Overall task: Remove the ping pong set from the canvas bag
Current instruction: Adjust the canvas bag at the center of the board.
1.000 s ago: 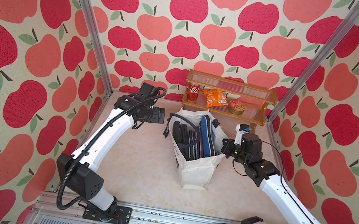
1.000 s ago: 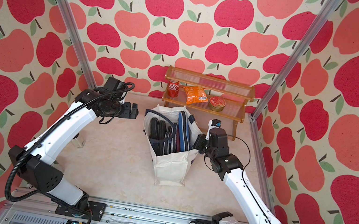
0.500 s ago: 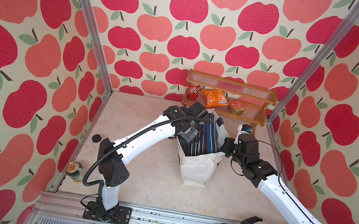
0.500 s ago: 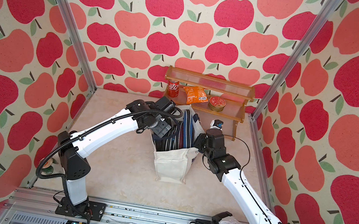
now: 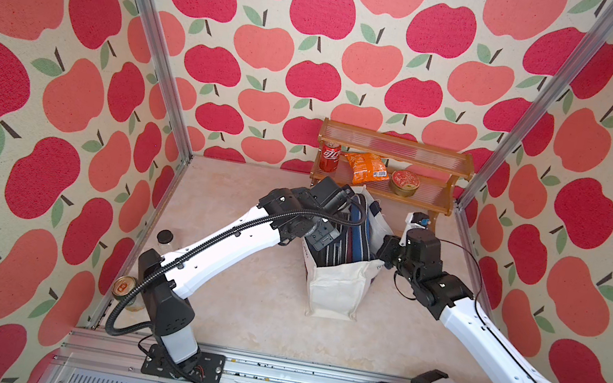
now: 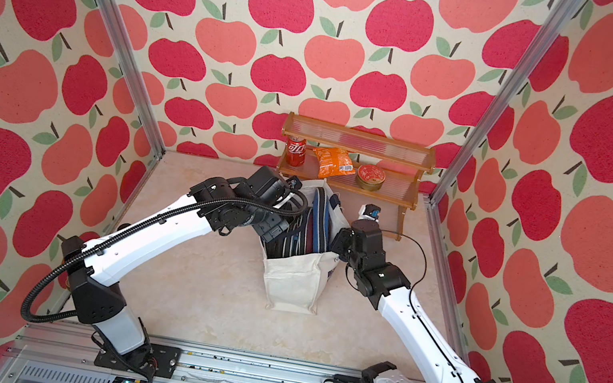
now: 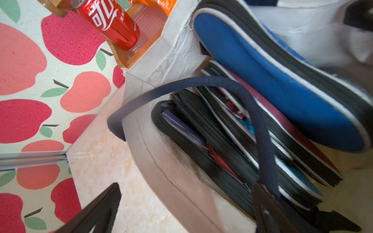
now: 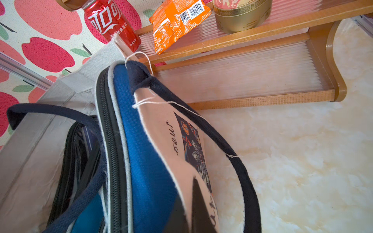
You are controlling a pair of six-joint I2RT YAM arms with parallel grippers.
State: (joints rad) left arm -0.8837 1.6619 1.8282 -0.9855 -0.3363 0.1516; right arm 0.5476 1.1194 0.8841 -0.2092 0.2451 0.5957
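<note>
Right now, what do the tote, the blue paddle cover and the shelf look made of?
Canvas tote: matte off-white woven cotton-like cloth, frayed threads at the rim. Blue paddle cover: fine-weave synthetic fabric, probably nylon, grey piping, zip. Shelf: wood-look frame, ribbed clear plastic decks.

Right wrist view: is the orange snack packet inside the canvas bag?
No, the orange snack packet lies on the wooden shelf between the cola can and the gold tin, outside the canvas bag.
</note>
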